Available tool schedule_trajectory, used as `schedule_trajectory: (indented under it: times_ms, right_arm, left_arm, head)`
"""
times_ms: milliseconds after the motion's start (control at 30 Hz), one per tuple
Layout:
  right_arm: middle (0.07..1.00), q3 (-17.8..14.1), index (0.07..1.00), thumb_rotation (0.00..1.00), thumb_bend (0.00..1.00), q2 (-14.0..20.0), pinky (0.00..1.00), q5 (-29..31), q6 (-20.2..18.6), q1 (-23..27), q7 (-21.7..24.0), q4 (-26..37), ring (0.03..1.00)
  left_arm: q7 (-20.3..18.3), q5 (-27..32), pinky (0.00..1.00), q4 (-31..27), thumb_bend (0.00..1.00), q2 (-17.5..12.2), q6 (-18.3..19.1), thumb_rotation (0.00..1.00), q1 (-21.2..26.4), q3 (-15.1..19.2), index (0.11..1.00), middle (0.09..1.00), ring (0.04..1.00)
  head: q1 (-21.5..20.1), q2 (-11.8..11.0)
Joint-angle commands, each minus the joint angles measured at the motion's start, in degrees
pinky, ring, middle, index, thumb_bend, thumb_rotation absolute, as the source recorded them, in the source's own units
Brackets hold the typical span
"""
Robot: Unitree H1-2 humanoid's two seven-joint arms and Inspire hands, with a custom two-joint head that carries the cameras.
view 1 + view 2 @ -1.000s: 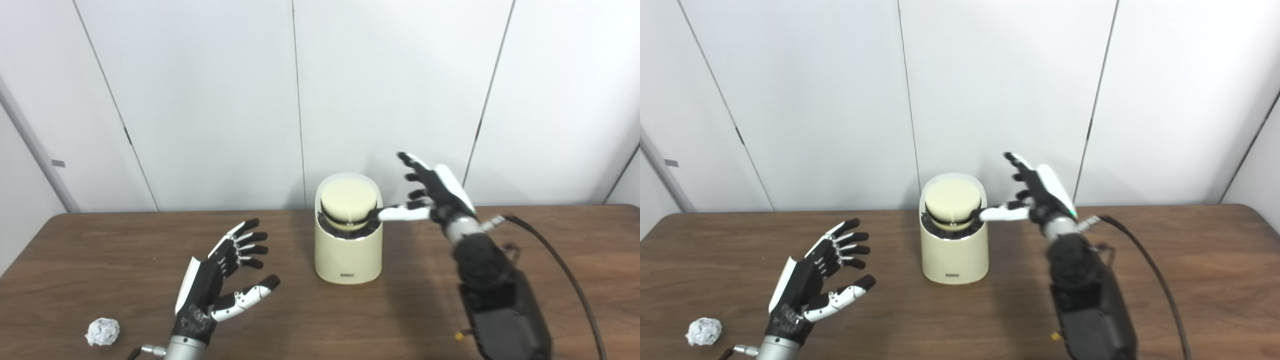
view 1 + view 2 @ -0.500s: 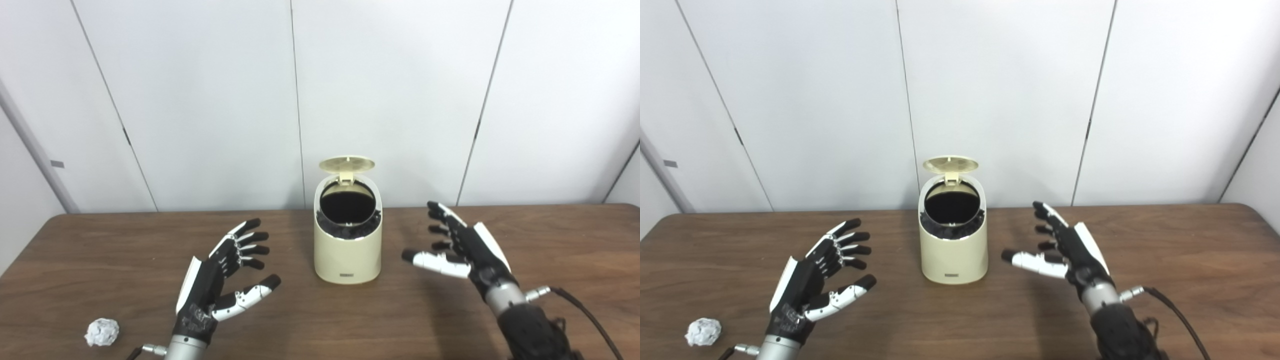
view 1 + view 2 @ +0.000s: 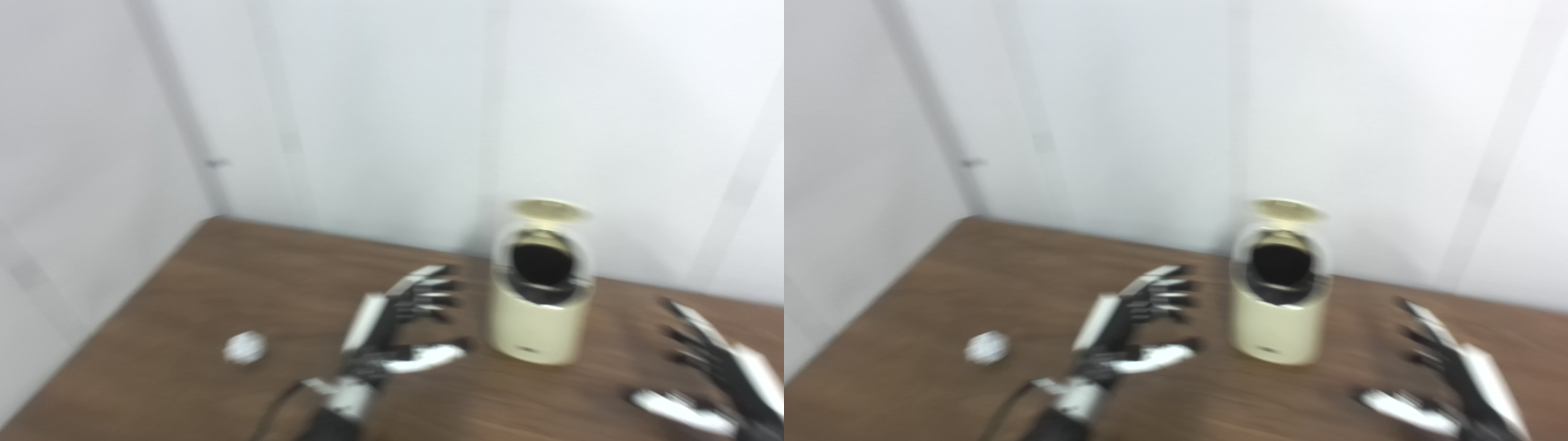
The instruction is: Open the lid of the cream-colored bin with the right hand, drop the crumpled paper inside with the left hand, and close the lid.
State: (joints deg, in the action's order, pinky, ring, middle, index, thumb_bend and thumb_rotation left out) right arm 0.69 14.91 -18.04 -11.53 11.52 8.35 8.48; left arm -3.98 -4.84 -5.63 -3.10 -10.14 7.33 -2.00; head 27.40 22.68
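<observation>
On the brown table [image 3: 184,294], left eye view: the cream-colored bin [image 3: 539,324] stands toward the back, right of centre, its lid [image 3: 548,210] raised on the rear hinge and its dark mouth exposed. The crumpled paper [image 3: 245,347] lies on the bare wood well to the left of the bin. The left hand [image 3: 392,334] hovers between paper and bin, nearer the bin, fingers spread and holding nothing. The right hand [image 3: 716,380] sits low at the lower right corner, likewise spread and empty, well apart from the bin. Motion blur softens every outline.

Right eye view: same arrangement, seen from a little to the side. The bin [image 3: 1279,318] shows its lid [image 3: 1287,209] up; the paper [image 3: 987,347] rests left of the released left hand [image 3: 1127,337]; the right hand [image 3: 1451,383] is released as well.

Handling, by judgement: the paper ball is probably very light, soft and compressible, not fragile, and liable to skid or roll if nudged. A pinch from above, thumb on one side and fingers on the other across its widest part, should serve; a gentle squeeze suffices. The lid is open; the drop and the closing are not yet done.
</observation>
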Motion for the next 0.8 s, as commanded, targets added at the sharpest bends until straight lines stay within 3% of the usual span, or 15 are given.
schedule_trajectory:
  times_ms: [0,133,300,433,633,767]
  right_arm:
    - [0.981,-0.6,0.954,0.17,0.78,0.6,0.8,1.6,-0.1,1.1,0.3,2.2,0.91]
    - [0.963,0.7,0.94,0.32,0.81,1.4,0.67,-1.5,1.2,1.2,-1.0,2.1,0.877]
    - [0.944,1.1,0.939,0.5,0.92,1.8,0.61,-2.7,2.0,2.1,-1.4,1.4,0.847]
    - [0.949,1.1,0.941,0.56,0.95,2.0,0.61,-2.6,2.9,2.6,-1.6,0.6,0.859]
    - [0.951,1.3,0.943,0.6,0.97,2.3,0.61,-2.9,3.4,3.2,-1.5,0.3,0.863]
    - [0.95,1.4,0.94,0.59,0.96,2.5,0.62,-3.0,3.0,3.5,-1.5,0.2,0.862]
  left_arm:
    - [1.3,-1.1,0.61,-0.5,0.74,0.8,-1.4,0.14,1.5,-0.4,0.857,0.783,0.716]
    - [2.8,-4.1,0.6,-0.7,0.76,1.4,-1.4,0.17,1.5,-0.4,0.851,0.783,0.714]
    - [3.3,-6.4,0.54,-7.0,0.72,0.2,4.3,0.1,-0.6,1.7,0.831,0.791,0.684]
    - [3.0,-14.1,0.49,-12.7,0.69,-3.1,9.3,0.09,-2.1,2.8,0.814,0.782,0.663]
    - [-1.5,-26.5,0.52,-22.4,0.73,-10.7,21.2,0.12,-3.7,4.4,0.808,0.759,0.66]
    - [-3.3,-34.8,0.51,-24.8,0.77,-14.4,24.9,0.14,-4.0,4.7,0.822,0.76,0.655]
  head:
    - [1.7,-0.4]
    - [5.8,-1.4]
    - [6.9,-1.4]
    - [7.6,-1.5]
    - [7.5,-1.2]
    - [7.7,-1.1]
